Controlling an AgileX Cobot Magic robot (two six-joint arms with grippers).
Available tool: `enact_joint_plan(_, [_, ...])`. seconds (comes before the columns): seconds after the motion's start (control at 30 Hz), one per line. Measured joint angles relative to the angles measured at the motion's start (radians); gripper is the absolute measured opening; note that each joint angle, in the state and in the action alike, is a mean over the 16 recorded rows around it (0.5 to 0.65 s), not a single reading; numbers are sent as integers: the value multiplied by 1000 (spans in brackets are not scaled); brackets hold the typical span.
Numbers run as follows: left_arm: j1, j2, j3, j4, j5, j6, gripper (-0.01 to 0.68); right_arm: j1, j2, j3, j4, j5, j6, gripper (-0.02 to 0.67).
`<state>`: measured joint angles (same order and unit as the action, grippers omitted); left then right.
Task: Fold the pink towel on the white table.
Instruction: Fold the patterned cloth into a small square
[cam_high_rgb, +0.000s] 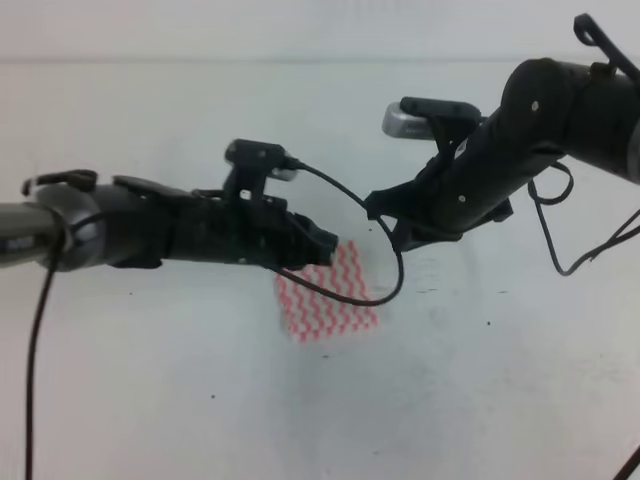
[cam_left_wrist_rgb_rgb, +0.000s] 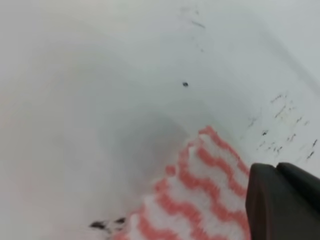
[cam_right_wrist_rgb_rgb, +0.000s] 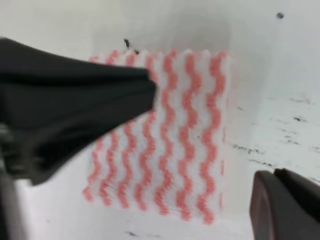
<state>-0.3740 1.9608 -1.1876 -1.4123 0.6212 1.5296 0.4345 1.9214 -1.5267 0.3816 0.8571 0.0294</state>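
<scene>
Pink towel (cam_high_rgb: 330, 295) lies flat on the white table (cam_high_rgb: 150, 380), roughly at the middle of the exterior high view, its pink-red and white wavy stripes plain to see. It looks like a compact rectangle with straight edges; whether it is already doubled over cannot be told from these views. The left gripper (cam_high_rgb: 325, 245) reaches in from the left and hangs over the towel's upper left part, hiding that corner; a black cable loops from the arm down across the cloth. In the left wrist view only one dark fingertip (cam_left_wrist_rgb_rgb: 280, 200) shows at the lower right, over the striped cloth (cam_left_wrist_rgb_rgb: 200, 200), so I cannot tell whether that pincer is apart or together, nor whether it touches the towel. The right gripper (cam_high_rgb: 395, 222) comes in from the upper right and sits just beside the towel's upper right corner, near the left one. In the right wrist view the towel (cam_right_wrist_rgb_rgb: 185, 150) fills the middle, with the left gripper reaching across its left part and the right gripper's one visible finger (cam_right_wrist_rgb_rgb: 287, 205) well off to the lower right over bare table, so this pincer holds nothing. Small dark scuffs (cam_right_wrist_rgb_rgb: 280, 135) mark the table to the right of the cloth.
</scene>
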Motion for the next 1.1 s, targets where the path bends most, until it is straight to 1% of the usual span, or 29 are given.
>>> enact_joint_plan(0.17, [-17,50,-24,9,9,-15,-4,-4,-20,0,-29,-5,20,-23])
enact_joint_plan(0.47, [-25,99,-30,20,43,-8,-5,-16,-34,0,-33,-11,25,-23])
enact_joint_plan(1.1, [-35,134,-54,-35,106,20,-5,-21,-33,0,-27,-6,25,-23])
